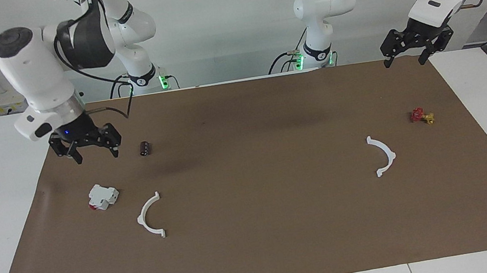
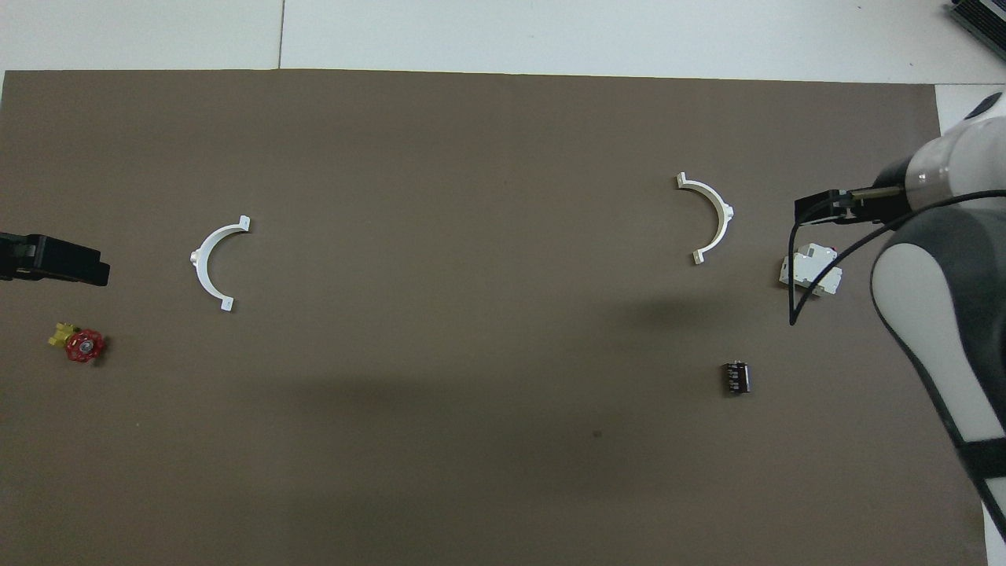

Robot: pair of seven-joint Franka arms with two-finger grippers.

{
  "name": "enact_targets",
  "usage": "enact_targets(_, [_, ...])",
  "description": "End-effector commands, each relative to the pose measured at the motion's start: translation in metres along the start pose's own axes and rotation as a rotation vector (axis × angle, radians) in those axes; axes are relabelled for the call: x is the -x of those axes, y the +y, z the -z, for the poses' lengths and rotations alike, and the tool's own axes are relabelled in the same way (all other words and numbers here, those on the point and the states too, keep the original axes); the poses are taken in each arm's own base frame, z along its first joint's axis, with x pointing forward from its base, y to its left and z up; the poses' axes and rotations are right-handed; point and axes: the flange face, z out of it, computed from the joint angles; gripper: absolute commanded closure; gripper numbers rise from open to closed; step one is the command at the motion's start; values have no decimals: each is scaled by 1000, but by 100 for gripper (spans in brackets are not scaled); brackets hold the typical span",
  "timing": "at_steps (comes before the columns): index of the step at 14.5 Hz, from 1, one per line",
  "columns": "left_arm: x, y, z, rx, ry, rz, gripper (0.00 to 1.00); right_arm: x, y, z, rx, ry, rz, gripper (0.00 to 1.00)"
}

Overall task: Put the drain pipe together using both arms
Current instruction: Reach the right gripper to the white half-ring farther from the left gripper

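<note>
White half-rings [image 1: 151,216] [image 1: 382,155] on mat, well apart from both empty, wide-open tools [image 1: 92,154] [image 1: 405,58].

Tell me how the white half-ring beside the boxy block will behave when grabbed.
The half-ring looks thin, so probably light and slightly springy. Lying flat on the brown mat, it may slide rather than roll.

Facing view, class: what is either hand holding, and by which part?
Nothing. The right hand and left hand are open and empty; both half-rings lie untouched.
</note>
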Motion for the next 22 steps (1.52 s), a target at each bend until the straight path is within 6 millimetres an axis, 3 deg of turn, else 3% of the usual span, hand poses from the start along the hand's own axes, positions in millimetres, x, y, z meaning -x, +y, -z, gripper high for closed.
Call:
enact_targets(1, [6, 0, 0, 16, 20, 15, 0, -21, -2, -53, 6, 25, 50, 0])
enact_targets(9, [8, -3, 0, 17, 11, 10, 0, -38, -9, -194, -38, 94, 196, 1])
enact_targets(13, [8, -3, 0, 17, 9, 16, 0, -34, -18, -221, -69, 85, 211, 5])
enact_targets(14, [8, -3, 0, 17, 8, 18, 0, -30, -15, -225, -69, 75, 238, 11])
enact_targets(17, [8, 1, 0, 17, 7, 10, 0, -32, -16, -229, -58, 100, 284, 43])
enact_targets(19, [9, 0, -2, 18, -3, 10, 0, -32, -17, -231, -52, 101, 293, 100])
enact_targets(22, [9, -1, -1, 18, 1, 13, 0, -37, -16, -224, -54, 103, 297, 100])
